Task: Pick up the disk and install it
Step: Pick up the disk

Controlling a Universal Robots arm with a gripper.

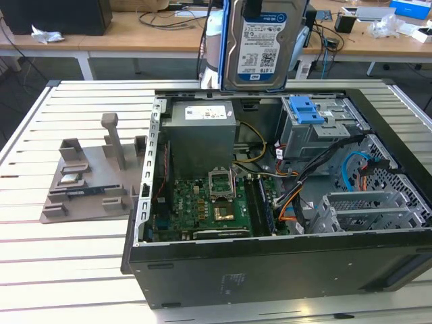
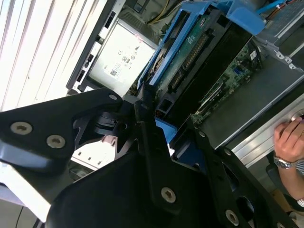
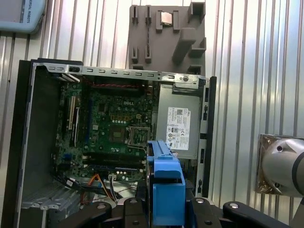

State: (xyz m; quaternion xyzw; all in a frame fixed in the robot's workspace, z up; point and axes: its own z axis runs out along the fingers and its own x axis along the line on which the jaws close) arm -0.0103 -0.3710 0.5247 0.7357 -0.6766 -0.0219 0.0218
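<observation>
The disk (image 1: 260,47) hangs upright in the air above the far side of the open computer case (image 1: 270,260), its blue-and-white label facing the exterior view. Blue rails run along its edges. My gripper (image 3: 166,209) is shut on the disk, and the blue rail (image 3: 166,187) shows between the black fingers (image 3: 209,211) in the first wrist view. In the second wrist view the disk (image 2: 190,61) is seen from its underside, with my gripper (image 2: 164,128) clamped on its end. The grey drive cage with a blue latch (image 1: 310,111) sits inside the case, below the disk.
The case holds a grey power-supply box (image 1: 201,135), a green motherboard (image 1: 209,202) and bundled cables (image 1: 297,196). A grey fixture block (image 1: 88,179) stands on the slatted table at the exterior view's left. A person's hand (image 2: 287,142) rests near the case edge.
</observation>
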